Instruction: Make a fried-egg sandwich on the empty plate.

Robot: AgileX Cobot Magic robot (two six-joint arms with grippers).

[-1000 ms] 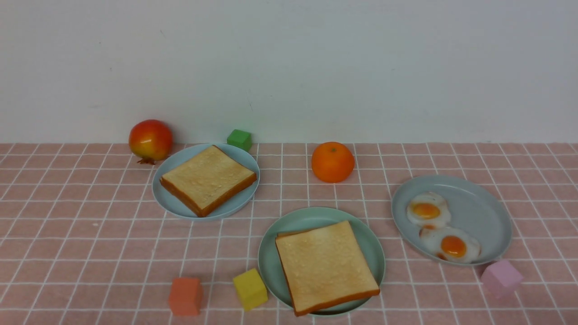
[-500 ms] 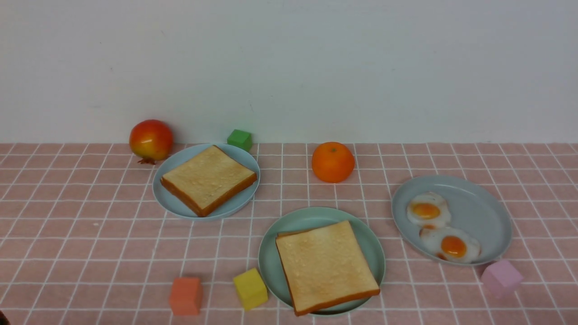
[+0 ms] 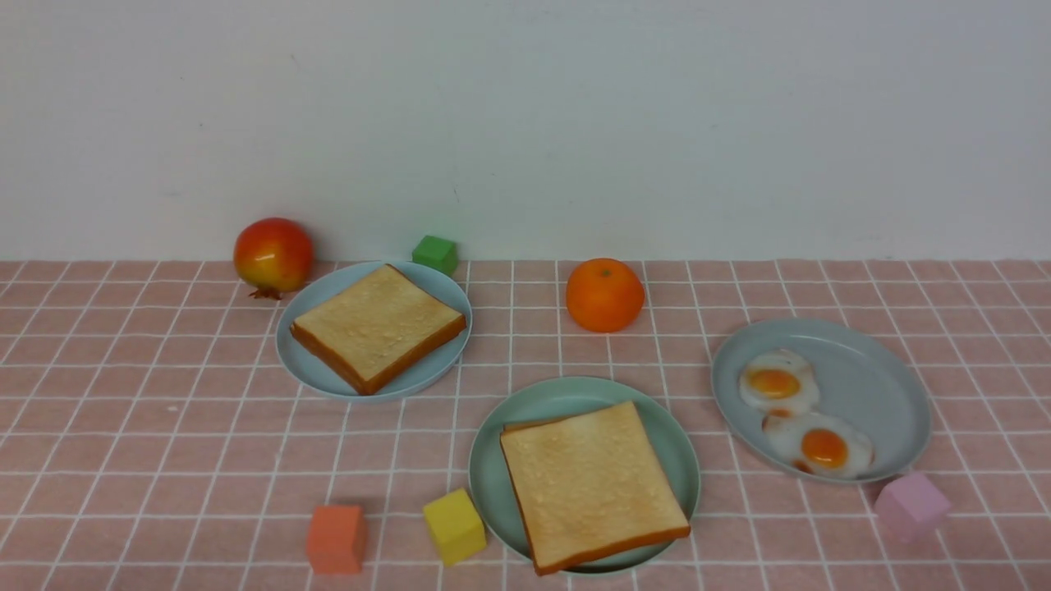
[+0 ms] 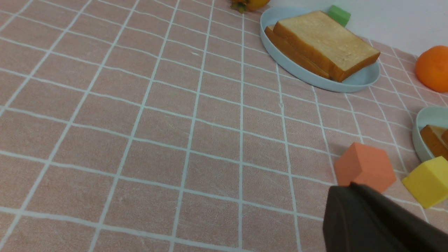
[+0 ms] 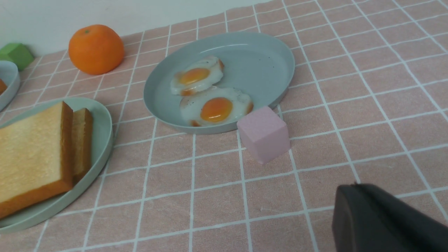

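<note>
Both tools are clenched and grasp nothing: the left tool hangs over the pink checked surface just beside an orange cube, the right tool near a pink cube. In the front view the mint-green plate sits at 6 o'clock with two stacked toast slices. Two fried eggs lie on the grey-blue plate at 3 o'clock. No writing is legible anywhere.

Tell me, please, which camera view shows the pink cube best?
The right wrist view: the pink cube appears large, with three faces visible, beside the grey-blue plate. In the front view it is small, near the edge. The left wrist view misses it.
</note>
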